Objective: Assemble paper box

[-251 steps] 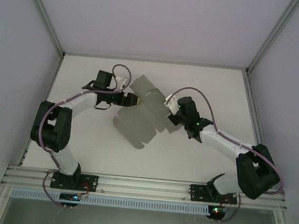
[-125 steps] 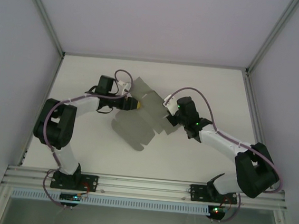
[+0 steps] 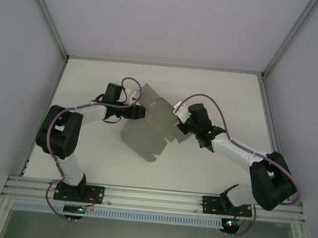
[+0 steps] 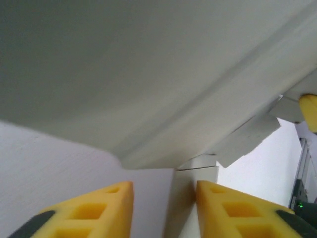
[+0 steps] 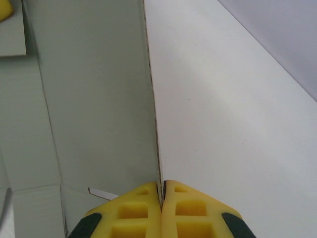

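The paper box (image 3: pixel 150 126), a flat grey blank with flaps partly raised, is up off the table (image 3: pixel 223 94) between both grippers. The right gripper (image 5: pixel 162 184) is pressed together on the thin edge of one upright panel (image 5: pixel 89 99). The left gripper (image 4: pixel 165 186) stands partly spread under the blank's opposite side (image 4: pixel 148 74), a flap edge in its gap, unclamped.

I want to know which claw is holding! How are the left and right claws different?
The right gripper is squeezed shut on an edge of the paper box; the left gripper has fingers apart around a flap. The right one reaches the box from the right, the left one from the left. Both have yellow fingers.
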Robot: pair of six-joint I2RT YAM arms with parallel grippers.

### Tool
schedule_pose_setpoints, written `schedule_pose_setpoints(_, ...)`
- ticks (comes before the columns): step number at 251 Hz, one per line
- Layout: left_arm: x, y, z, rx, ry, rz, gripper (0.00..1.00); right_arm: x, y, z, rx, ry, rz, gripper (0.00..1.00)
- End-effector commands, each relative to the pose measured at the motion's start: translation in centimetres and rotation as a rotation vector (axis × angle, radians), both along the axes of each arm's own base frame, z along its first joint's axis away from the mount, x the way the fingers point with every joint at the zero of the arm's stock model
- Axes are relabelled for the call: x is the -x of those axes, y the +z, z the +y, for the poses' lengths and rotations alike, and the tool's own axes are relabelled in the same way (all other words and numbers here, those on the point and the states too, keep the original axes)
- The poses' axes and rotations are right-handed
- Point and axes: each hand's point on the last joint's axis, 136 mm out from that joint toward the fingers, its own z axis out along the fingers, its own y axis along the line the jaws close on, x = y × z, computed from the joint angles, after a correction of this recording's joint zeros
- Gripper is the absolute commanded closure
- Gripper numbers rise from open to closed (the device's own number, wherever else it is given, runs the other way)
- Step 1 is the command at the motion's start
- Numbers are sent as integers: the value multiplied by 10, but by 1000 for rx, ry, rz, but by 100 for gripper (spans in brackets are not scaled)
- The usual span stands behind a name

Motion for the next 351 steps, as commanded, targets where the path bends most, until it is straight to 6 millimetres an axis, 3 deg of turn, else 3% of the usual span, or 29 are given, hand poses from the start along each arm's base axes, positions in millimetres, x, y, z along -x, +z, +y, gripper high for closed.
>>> schedule_pose_setpoints(1,-7,13,12,-66,76,-38,37,-12,32,-5,121,11,-117,100)
schedule_pose_setpoints(36,-9,25,36,-137,175,-53,0,-25,40,-13,292,2,-220,100)
schedule_pose_setpoints(123,-37,69,117,-271,425,-23,0,-56,36,12,674,116,-477,100)
schedule_pose_setpoints(177,-71,71,136,-349,473,-63,0,-66,28,33,736,174,-638,100)
schedule_pose_setpoints(207,-95,53,144,-419,478,-68,0,-68,22,39,739,176,-696,100)
schedule_pose_setpoints(247,-117,25,136,-434,420,-34,0,-67,7,41,719,180,-704,100)
schedule_pose_setpoints(281,-123,17,117,-372,346,-19,6,-70,-3,38,734,172,-683,100)
schedule_pose_setpoints(315,-107,11,95,-325,245,-36,16,-72,-5,35,722,150,-661,100)
schedule_pose_setpoints(351,-80,10,71,-286,164,-11,33,-72,-7,32,721,127,-642,100)
